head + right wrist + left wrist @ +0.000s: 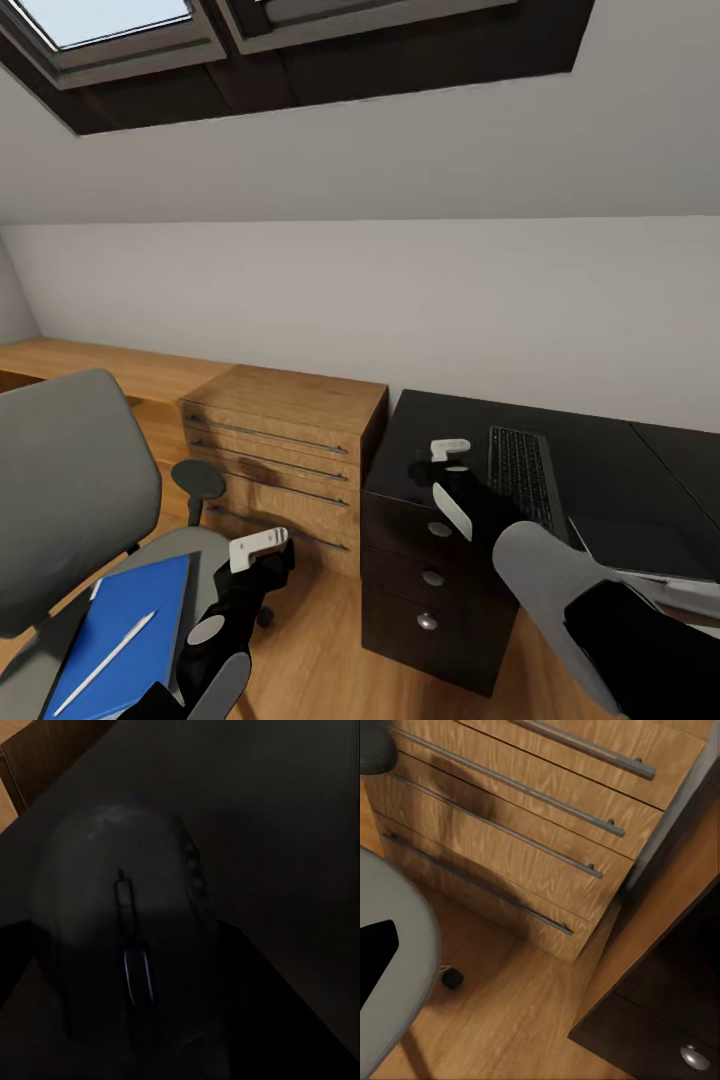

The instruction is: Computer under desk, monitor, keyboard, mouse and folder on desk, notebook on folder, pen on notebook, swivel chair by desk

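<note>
desk (600, 470): glossy black top, keyboard (522, 475) lying on it, mouse held over it in my right gripper
chair seat (205, 560): blue folder (125, 640), pen (105, 662) on top

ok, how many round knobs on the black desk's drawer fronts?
3, stacked on the desk drawer fronts in the head view: top knob, middle knob, bottom knob. The right arm covers part of that face, so more may be hidden.

Open desk (600, 460) top at 2 o'clock of keyboard (520, 475); mouse (127, 945) crowding its 9 o'clock edge. Wooden drawer unit (285, 440) flanking desk at 9 o'clock. Swivel chair (70, 490) blocking 8 o'clock floor.
</note>
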{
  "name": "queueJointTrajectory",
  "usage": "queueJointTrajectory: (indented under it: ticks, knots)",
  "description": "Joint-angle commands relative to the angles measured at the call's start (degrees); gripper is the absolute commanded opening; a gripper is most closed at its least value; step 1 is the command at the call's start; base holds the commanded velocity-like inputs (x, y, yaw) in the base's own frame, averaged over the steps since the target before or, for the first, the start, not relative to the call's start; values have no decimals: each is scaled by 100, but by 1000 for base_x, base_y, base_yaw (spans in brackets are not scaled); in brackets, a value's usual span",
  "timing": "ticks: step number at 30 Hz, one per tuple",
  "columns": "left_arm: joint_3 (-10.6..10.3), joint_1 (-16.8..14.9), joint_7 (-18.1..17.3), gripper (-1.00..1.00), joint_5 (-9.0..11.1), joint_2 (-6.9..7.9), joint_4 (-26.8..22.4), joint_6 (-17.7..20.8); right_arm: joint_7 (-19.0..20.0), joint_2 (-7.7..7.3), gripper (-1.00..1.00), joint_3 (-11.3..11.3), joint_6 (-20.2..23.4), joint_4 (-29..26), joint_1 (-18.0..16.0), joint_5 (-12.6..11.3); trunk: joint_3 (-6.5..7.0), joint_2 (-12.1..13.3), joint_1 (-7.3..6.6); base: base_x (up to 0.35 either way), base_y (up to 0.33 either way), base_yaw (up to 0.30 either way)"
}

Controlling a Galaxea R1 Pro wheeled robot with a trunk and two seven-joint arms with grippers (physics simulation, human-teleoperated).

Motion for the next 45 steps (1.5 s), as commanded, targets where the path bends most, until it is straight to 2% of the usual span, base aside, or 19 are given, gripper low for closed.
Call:
queueJointTrajectory:
  ticks: [1,7,12,16,20,21,27,38,44,45]
  knots:
    - [-19,-7,44,100,30,5,-12,18,-54,7,-100,47,-63,67,-6,-29,-6,-4,0,3,0,0]
    - [-152,-7,45,100,26,8,-18,18,14,30,-100,43,-211,221,-6,34,-6,-4,0,159,0,0]
    - [-163,-7,45,100,28,13,-21,18,100,38,-100,38,-211,234,-6,11,-6,-4,0,214,0,0]
    - [-153,-8,45,100,35,14,-184,18,222,214,-100,20,-10,235,-6,-18,-6,-4,0,40,0,0]
    - [-151,-9,82,100,158,14,-302,18,323,241,-100,-3,64,244,-6,-24,-6,-4,0,7,0,0]
    - [-151,-7,192,100,231,14,-324,18,350,241,-100,-12,80,246,-10,-23,-24,-44,22,2,0,0]
    - [-159,-7,656,100,318,6,-352,18,363,247,-100,-27,110,276,-14,-23,-132,-284,153,0,0,0]
    - [-158,-6,677,100,324,6,-353,18,362,239,-100,-28,103,276,-15,-15,-329,-726,395,0,0,0]
    - [-153,-8,678,100,325,13,-353,18,362,238,-100,-28,103,276,-15,-8,-329,-726,395,0,0,0]
    - [-152,-8,678,100,325,13,-353,18,362,238,100,-28,99,276,-15,-7,-329,-726,395,0,0,0]
